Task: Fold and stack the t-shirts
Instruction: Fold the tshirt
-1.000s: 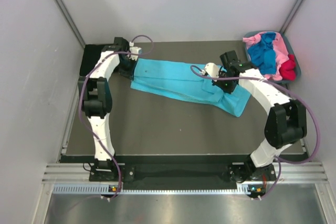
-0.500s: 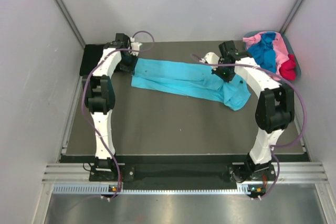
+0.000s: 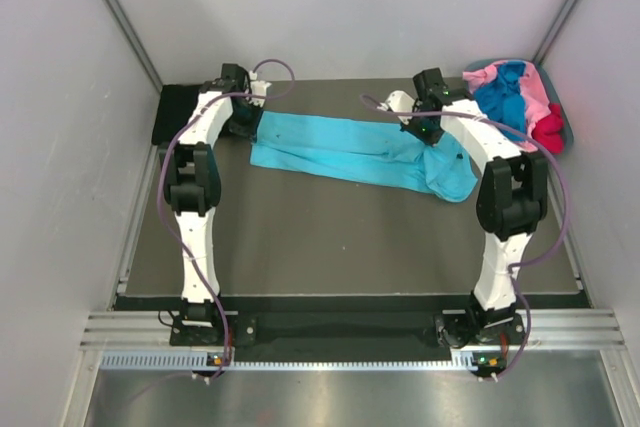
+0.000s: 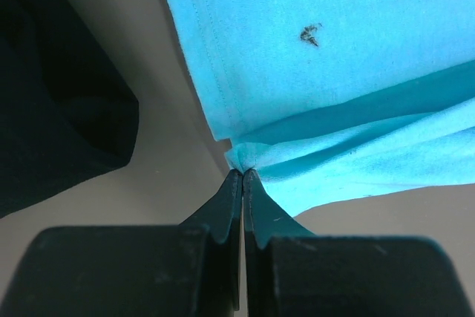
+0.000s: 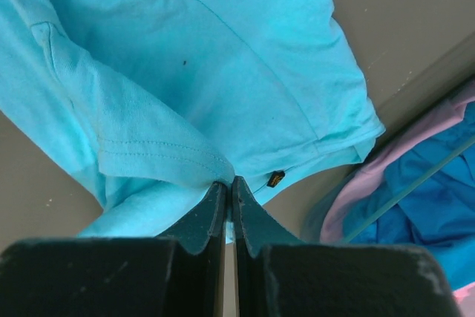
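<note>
A light turquoise t-shirt (image 3: 350, 152) lies stretched in a folded band across the far part of the table. My left gripper (image 3: 250, 129) is shut on its left corner; the left wrist view shows the jaws (image 4: 243, 174) closed, pinching bunched cloth (image 4: 326, 72). My right gripper (image 3: 425, 137) is shut on the shirt's right part; the right wrist view shows the jaws (image 5: 227, 182) closed on a sleeve hem (image 5: 148, 154). A black t-shirt (image 3: 176, 112) lies at the far left corner, also seen in the left wrist view (image 4: 52, 109). Pink (image 3: 540, 97), royal blue (image 3: 502, 105) and red (image 3: 548, 132) shirts lie in the tub.
The grey-blue plastic tub (image 3: 568, 135) stands at the far right corner, close to my right arm; its rim shows in the right wrist view (image 5: 415, 183). Grey walls enclose the table on three sides. The dark table surface (image 3: 330, 237) spreads in front of the shirt.
My right gripper has moved away toward the back of the table, pulling the shirt's right end with it. The shirt's right part has bunched and shifted back. My left gripper has hardly moved.
</note>
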Robot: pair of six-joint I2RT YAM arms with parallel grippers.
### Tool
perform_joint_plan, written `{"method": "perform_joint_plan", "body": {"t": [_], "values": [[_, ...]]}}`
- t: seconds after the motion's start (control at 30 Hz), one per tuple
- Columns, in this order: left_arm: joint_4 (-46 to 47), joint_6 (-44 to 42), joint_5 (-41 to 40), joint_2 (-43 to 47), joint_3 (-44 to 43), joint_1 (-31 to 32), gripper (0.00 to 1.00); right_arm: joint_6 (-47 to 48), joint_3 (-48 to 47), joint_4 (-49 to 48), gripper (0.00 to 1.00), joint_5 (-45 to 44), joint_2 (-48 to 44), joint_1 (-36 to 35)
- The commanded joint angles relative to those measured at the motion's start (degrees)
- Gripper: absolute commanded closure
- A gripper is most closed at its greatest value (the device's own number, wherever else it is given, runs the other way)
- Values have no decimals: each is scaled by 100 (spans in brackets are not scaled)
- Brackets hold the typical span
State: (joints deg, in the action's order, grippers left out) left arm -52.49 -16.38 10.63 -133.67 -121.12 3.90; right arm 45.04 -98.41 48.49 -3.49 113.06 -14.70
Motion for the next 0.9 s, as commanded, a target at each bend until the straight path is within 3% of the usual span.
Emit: {"method": "perform_joint_plan", "body": {"t": [0.0, 0.7, 0.77, 0.83, 0.87], "values": [[90, 30, -53, -98, -245, -3, 100, 137, -371, -59, 100, -143, 111, 72], [257, 241, -149, -309, -579, 40, 100, 102, -908, -401, 100, -354, 946, 160], [292, 328, -472, -213, -536, 41, 74, 6, -908, -585, 94, -433, 920, 160], [335, 503, -754, -46, -474, 41, 67, -152, -960, -709, 79, -591, 833, 152], [397, 539, -834, 242, -274, 41, 62, -318, -995, -753, 76, -609, 780, 160]]}}
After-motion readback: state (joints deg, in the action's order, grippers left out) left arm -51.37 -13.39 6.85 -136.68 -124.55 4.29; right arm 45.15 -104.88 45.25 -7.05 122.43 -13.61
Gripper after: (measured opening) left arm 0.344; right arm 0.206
